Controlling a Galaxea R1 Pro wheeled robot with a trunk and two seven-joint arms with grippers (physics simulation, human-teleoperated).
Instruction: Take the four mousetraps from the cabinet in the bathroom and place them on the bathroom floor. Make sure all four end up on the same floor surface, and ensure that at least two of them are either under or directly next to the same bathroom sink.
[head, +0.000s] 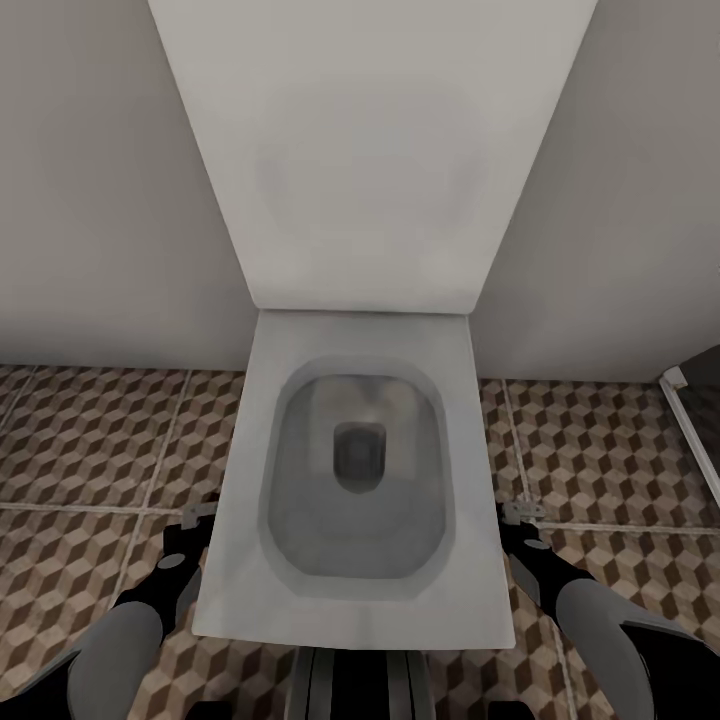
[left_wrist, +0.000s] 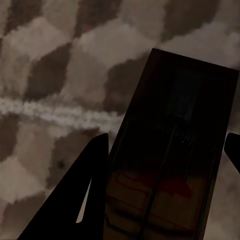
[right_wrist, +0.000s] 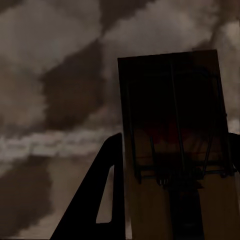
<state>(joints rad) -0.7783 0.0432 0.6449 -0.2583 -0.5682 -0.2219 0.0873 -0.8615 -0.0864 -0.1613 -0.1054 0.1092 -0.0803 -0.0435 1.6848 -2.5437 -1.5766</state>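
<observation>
My left gripper (head: 190, 530) hangs low over the bathroom floor (head: 90, 440), just left of a white toilet, and is shut on a mousetrap (left_wrist: 175, 150), a flat dark slab with a wire frame held between its black fingers (left_wrist: 75, 200). On the toilet's right side my right gripper (head: 522, 525) is likewise shut on a second mousetrap (right_wrist: 175, 125), seen against the cube-pattern tiles between its fingers (right_wrist: 100, 200). The cabinet and the sink are out of view.
A white toilet (head: 250, 420) with its lid up stands straight ahead against the pale wall (head: 90, 200), between my two arms. A white-framed dark panel (head: 690, 420) sits at the far right. Tiled floor runs along both sides of the toilet.
</observation>
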